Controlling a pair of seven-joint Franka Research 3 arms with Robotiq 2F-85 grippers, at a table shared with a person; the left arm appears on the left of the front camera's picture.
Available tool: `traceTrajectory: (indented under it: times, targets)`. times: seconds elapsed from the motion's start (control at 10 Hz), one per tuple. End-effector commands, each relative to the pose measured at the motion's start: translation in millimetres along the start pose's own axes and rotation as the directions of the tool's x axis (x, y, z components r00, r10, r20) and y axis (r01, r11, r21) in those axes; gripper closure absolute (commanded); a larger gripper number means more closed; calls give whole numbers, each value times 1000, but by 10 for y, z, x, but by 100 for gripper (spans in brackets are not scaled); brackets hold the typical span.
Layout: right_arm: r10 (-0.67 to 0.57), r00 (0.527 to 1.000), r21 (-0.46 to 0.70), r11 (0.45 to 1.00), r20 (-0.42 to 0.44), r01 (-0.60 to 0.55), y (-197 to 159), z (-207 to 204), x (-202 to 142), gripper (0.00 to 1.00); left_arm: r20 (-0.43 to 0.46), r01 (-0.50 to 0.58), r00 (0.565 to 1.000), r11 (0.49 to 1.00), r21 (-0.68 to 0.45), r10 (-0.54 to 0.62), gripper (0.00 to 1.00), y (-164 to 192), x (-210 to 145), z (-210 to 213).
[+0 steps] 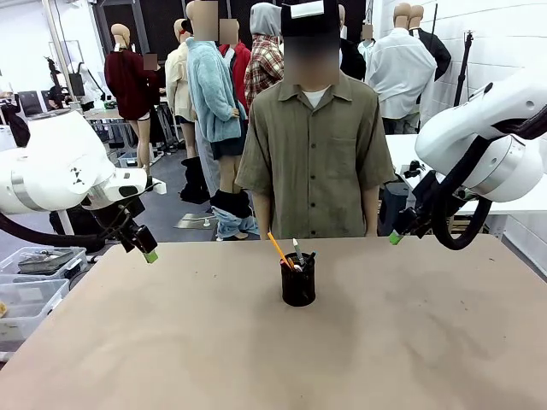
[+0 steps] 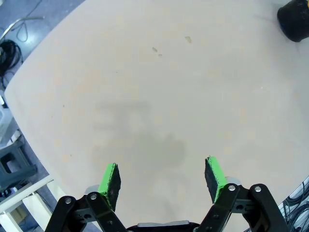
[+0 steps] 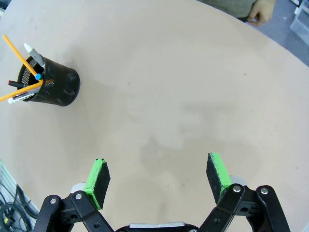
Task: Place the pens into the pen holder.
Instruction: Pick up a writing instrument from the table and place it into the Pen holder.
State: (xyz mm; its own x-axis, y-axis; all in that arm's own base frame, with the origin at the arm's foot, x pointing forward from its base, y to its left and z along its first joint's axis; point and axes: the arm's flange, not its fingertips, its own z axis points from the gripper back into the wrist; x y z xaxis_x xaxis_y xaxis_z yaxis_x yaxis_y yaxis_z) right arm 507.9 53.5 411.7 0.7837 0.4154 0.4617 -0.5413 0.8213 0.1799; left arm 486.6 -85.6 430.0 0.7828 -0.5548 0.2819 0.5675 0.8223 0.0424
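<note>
Nearest, over bare tabletop [image 1: 171, 342], the left gripper [image 2: 161, 176] hangs at the left edge with its fingers spread and nothing between them; the right gripper [image 3: 157, 176] hangs likewise at the right. Farther, mid-table, the black mesh pen holder [image 1: 298, 284] stands upright with the pens [image 1: 293, 252] leaning inside. Beyond the far edge stands a person [image 1: 313, 154].

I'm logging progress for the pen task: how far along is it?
It looks done: the pens stand in the pen holder, and none lie on the table. Nothing is in hand; the left gripper and right gripper are open above bare tabletop. Nothing visible remains.
</note>
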Motion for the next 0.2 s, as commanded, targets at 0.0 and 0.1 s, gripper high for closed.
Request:
traceTrajectory:
  times: [0.0, 0.1]
  targets:
    - [-11, 1000, -19, 1000, -7, 11, 27, -7, -22, 0, 4, 15, 1000, 999, -30, -15, 9, 67, 0, 16]
    - [-11, 1000, -19, 1000, -7, 11, 27, -7, -22, 0, 4, 15, 1000, 999, -30, -15, 9, 67, 0, 16]
